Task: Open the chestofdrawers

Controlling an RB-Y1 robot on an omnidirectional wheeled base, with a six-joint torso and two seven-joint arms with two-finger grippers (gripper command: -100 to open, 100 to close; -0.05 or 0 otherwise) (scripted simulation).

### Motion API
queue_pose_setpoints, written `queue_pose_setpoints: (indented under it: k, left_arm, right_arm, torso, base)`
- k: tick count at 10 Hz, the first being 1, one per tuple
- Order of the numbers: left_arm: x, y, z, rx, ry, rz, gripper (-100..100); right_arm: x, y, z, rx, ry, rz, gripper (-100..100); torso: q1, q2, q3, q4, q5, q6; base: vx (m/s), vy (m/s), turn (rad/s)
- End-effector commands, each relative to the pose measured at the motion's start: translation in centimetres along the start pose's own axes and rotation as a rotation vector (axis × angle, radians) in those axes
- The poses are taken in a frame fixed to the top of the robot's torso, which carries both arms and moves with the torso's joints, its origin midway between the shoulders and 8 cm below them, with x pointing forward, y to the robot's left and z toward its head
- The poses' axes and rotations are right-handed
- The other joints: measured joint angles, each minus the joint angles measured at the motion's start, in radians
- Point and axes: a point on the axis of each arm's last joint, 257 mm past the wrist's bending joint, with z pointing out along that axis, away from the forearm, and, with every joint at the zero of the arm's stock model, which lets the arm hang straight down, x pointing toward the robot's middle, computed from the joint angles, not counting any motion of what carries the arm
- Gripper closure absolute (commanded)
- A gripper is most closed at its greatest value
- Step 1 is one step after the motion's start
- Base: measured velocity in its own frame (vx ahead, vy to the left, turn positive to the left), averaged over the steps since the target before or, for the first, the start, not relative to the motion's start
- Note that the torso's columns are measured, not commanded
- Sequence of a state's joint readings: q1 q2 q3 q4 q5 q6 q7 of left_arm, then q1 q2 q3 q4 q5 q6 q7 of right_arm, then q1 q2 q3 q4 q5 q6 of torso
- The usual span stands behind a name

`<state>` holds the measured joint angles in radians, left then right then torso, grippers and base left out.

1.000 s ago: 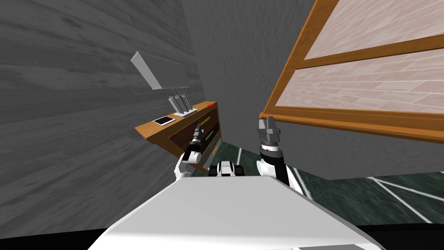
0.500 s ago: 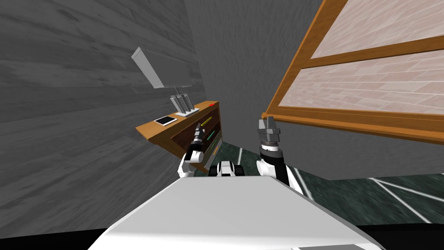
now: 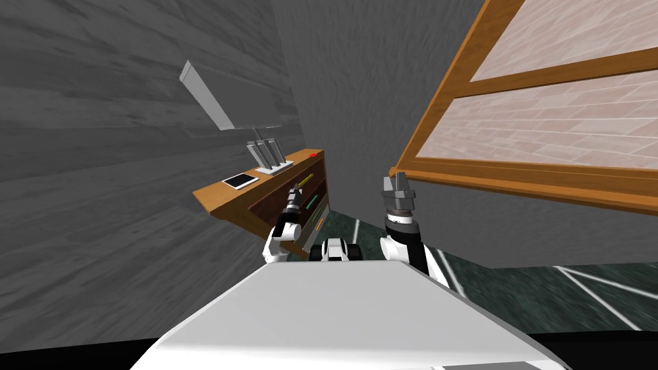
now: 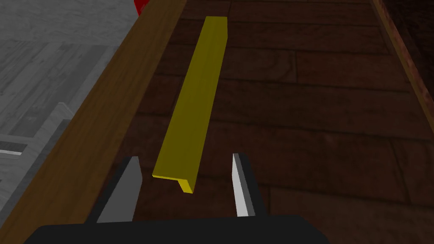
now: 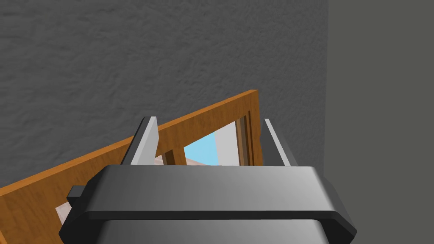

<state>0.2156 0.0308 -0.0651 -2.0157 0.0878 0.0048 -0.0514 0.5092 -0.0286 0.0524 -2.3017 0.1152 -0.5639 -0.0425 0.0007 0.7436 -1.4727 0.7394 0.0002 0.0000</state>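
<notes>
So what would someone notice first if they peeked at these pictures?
Probably the bright yellow handle on a dark wooden drawer front, with its near end sitting between the open fingers of the left tool. In the head view, that drawer belongs to a brown chest of drawers against the grey wall. A big wooden-framed window spreads across the robot's right side.
</notes>
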Motion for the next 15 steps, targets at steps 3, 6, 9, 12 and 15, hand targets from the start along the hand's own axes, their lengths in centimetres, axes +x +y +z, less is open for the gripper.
queue_pose_setpoints:
  k: [3, 6, 9, 12, 15]
  left_arm:
    - [0.4, -0.8, 0.0, 0.009, 0.002, -0.001, 100]
    - [0.5, -0.8, -0.1, 0.003, 0.001, 0.0, 100]
    - [0.8, -1.0, -0.4, 0.003, 0.002, -0.001, 100]
    - [0.6, -2.6, -0.7, -0.001, 0.002, -0.002, -100]
    - [0.5, -4.4, -1.2, -0.001, 0.002, -0.003, -100]
  right_arm:
    - [0.0, 0.0, 0.0, 0.0, 0.0, 0.0, 0]
    - [0.0, 0.0, 0.0, 0.0, 0.0, 0.0, 0]
    - [0.0, 0.0, 0.0, 0.0, 0.0, 0.0, 0]
    - [0.0, 0.0, 0.0, 0.0, 0.0, 0.0, 0]
    - [0.0, 0.0, 0.0, 0.0, 0.0, 0.0, 0]
  torso:
    - [-0.005, -0.003, -0.001, -0.001, -0.001, -0.001]
    - [-0.003, -0.002, -0.002, 0.001, -0.001, 0.0]
    - [-0.004, -0.002, -0.001, 0.0, -0.001, 0.0]
    - [0.007, -0.009, -0.006, -0.001, 0.001, -0.001]
    - [-0.001, -0.006, -0.004, -0.001, 0.0, 0.0]
  base:
    - [-0.05, -0.134, 0.007]
    - [-0.071, -0.152, 0.003]
    - [-0.075, -0.162, 0.001]
    - [0.013, -0.022, -0.001]
    - [0.04, 0.023, 0.006]
